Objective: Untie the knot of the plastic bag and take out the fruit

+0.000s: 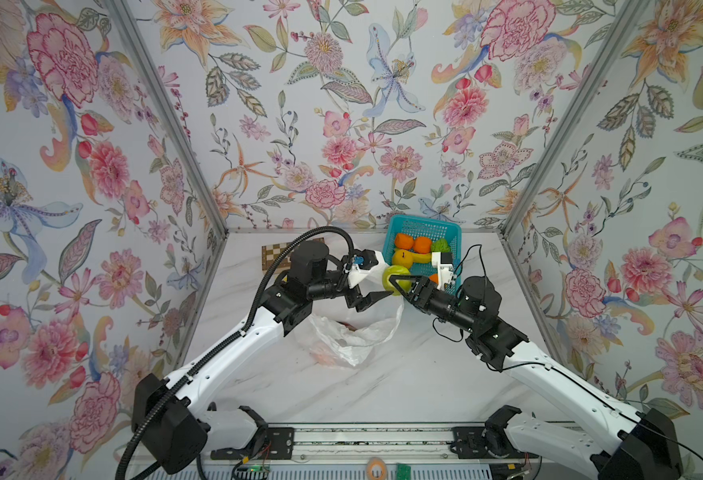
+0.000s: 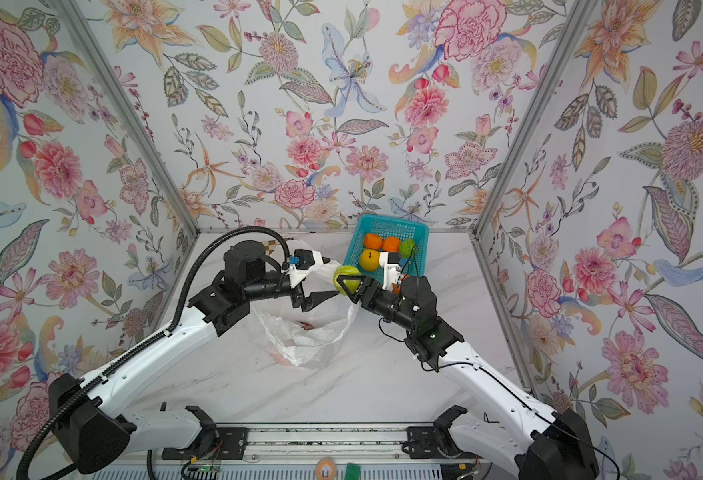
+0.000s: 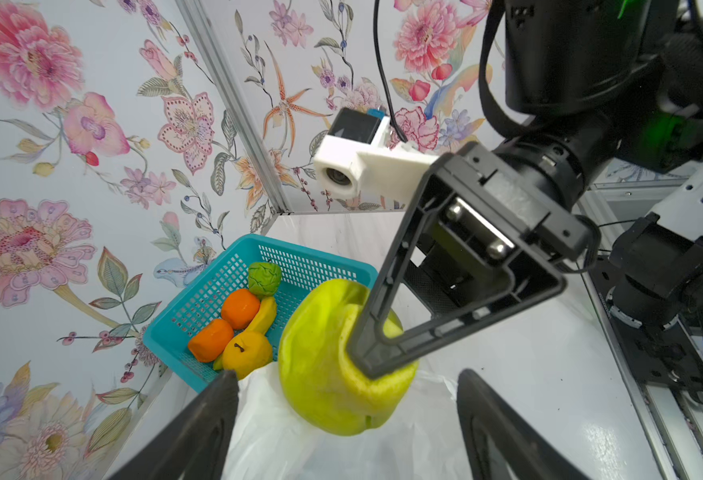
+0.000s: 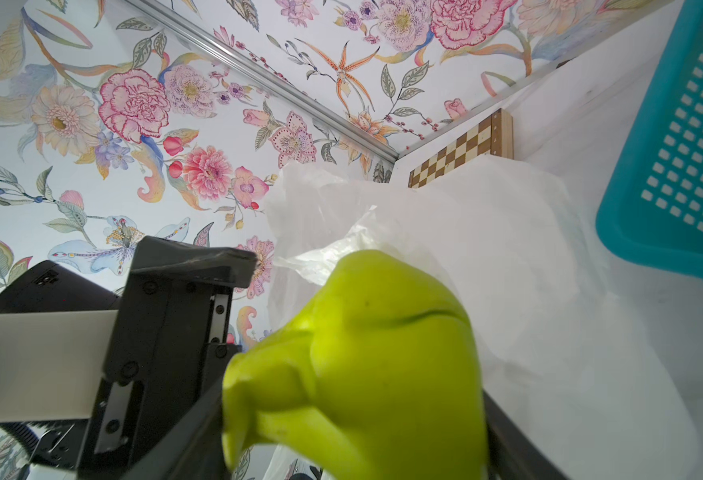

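Fruit transfer with the bag already open: the right hand (image 1: 398, 286) is clamped on a green apple (image 1: 393, 272) and holds it off the bench (image 1: 424, 374), above the far rim of the plastic bag (image 1: 354, 336) and just beside the nearest corner of the teal mesh basket (image 1: 424, 222). The left hand (image 1: 383, 296) hangs over the bag's mouth with its jaws spread and the apple between them. In the left wrist view the apple's skin dents under the pressing finger, so it is judged soft, light and yielding rather than brittle; a moderate squeeze across its widest part should hold it, while a hard one would only deform it. The bag, in the middle of the bench, is thin, limp, translucent film, likely slippery, and best pinched at its rim; no knot is visible and the mouth gapes. Through the film shows a pink-red fruit (image 1: 325, 356), probably a dragon fruit, its shape unclear. The basket, at the far edge towards the right corner, holds two oranges (image 1: 403, 241), a yellow apple (image 1: 403, 257) with a dark stem, a banana (image 1: 422, 258) and a knobbly green fruit (image 1: 441, 246). A chessboard (image 1: 272, 255) lies at the far edge, left of the basket
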You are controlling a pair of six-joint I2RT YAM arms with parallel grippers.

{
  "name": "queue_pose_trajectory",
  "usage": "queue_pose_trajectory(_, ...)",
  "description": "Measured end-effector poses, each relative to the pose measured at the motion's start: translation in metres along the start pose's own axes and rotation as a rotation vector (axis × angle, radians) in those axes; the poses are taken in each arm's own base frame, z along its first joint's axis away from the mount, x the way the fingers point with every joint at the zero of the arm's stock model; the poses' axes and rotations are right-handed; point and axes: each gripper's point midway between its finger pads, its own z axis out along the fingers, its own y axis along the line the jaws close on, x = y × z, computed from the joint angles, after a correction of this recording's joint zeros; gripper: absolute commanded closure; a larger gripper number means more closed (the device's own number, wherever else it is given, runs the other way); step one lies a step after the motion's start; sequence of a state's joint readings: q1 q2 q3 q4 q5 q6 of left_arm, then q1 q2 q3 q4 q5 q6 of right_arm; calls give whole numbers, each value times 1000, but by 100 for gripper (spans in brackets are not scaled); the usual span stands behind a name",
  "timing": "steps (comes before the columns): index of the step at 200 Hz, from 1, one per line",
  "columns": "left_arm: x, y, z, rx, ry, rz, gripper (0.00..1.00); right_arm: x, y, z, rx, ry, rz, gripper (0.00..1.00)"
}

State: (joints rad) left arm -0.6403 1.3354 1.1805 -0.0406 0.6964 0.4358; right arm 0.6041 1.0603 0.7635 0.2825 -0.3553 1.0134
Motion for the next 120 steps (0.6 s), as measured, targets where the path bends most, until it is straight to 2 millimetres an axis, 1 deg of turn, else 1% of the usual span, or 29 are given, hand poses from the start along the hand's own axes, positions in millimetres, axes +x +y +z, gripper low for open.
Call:
queue_pose_trajectory(22, 8, -3, 8, 35, 6, 26, 18, 1, 4, 0, -16, 9, 11, 28)
queue_pose_trajectory(50, 7, -6, 12, 50, -7, 75, 19, 0, 10, 0, -46, 13, 23, 27)
queue_pose_trajectory(61, 7, -7, 14, 53, -9, 92, 21, 1, 12, 1, -57, 17, 30, 28)
queue_pose_trajectory(94, 12, -2, 25, 45, 4, 135, 34, 3, 8, 4, -50, 30, 55, 27)
queue_pose_trajectory(120, 13, -2, 31, 42, 10, 152, 44, 0, 4, 4, -38, 20, 62, 23)
